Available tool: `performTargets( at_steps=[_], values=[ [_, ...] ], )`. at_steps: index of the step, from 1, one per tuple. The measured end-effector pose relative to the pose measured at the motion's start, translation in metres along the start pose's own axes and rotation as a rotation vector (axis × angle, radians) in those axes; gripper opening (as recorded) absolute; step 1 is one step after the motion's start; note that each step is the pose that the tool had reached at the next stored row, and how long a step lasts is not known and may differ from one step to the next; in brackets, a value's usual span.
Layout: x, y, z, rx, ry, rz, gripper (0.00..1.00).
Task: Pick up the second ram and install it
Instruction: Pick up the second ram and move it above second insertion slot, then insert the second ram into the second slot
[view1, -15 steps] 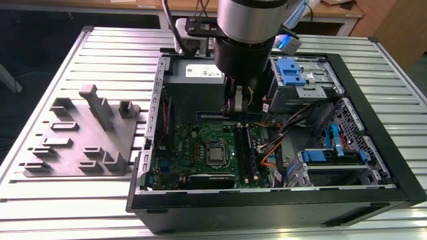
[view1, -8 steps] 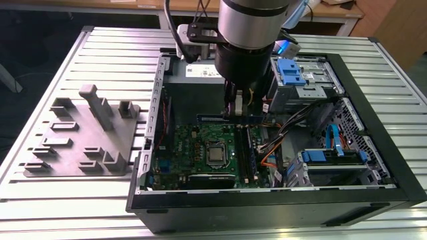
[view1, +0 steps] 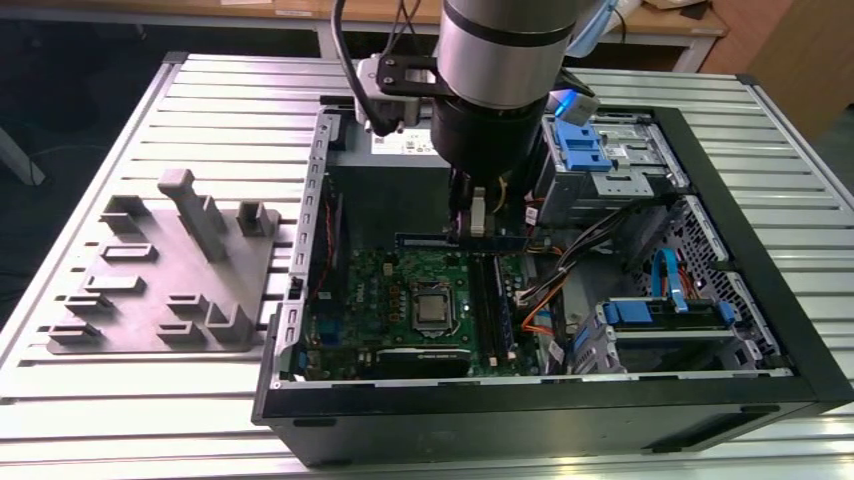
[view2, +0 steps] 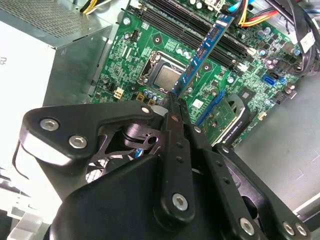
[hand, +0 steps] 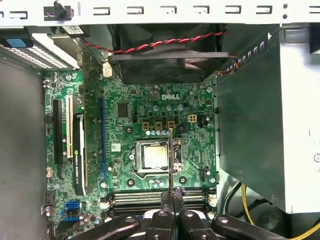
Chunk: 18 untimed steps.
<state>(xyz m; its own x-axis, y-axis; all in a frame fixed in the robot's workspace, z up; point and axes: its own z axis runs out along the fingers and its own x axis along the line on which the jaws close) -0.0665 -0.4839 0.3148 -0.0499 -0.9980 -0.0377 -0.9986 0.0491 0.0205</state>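
My end effector (view2: 173, 102) is squeezed shut on the second ram (view2: 202, 52). The fingers are pinched onto the thin blue stick, and it pokes out flat from between them. In the exterior view the stick (view1: 424, 240) hangs level in the end effector (view1: 463, 228), up in the air inside the open computer case (view1: 534, 410). It is not in a slot.

Right under the end effector is the green board with the square chip holder (hand: 152, 156). The long black memory slots (hand: 150, 197) lie under the end effector too, just beside the chip holder. In the first wrist view I see the stick (hand: 171, 155) edge-on, like a thin line crossing over the chip holder.

Close on one side of the end effector is the big grey power box (hand: 250, 130). A black fan (hand: 167, 65) sits past the chip holder. A bunch of coloured wires (view1: 587, 250) hangs near the slots, and a drive box with blue parts (view1: 594, 150) stands past them.

Outside the case, a grey tray (view1: 160, 290) with upright fins sits on the tabletop (view1: 200, 90), well away from the end effector.
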Motion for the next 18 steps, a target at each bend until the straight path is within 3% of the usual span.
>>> performTargets(
  at_steps=[14, 18],
  values=[
    [0.0000, 0.0000, 0.0013, 0.0001, -0.0001, 0.002, 0.08],
    [0.0000, -0.0001, 0.0015, 0.0023, -0.0014, 0.060, 0.08]
  ],
)
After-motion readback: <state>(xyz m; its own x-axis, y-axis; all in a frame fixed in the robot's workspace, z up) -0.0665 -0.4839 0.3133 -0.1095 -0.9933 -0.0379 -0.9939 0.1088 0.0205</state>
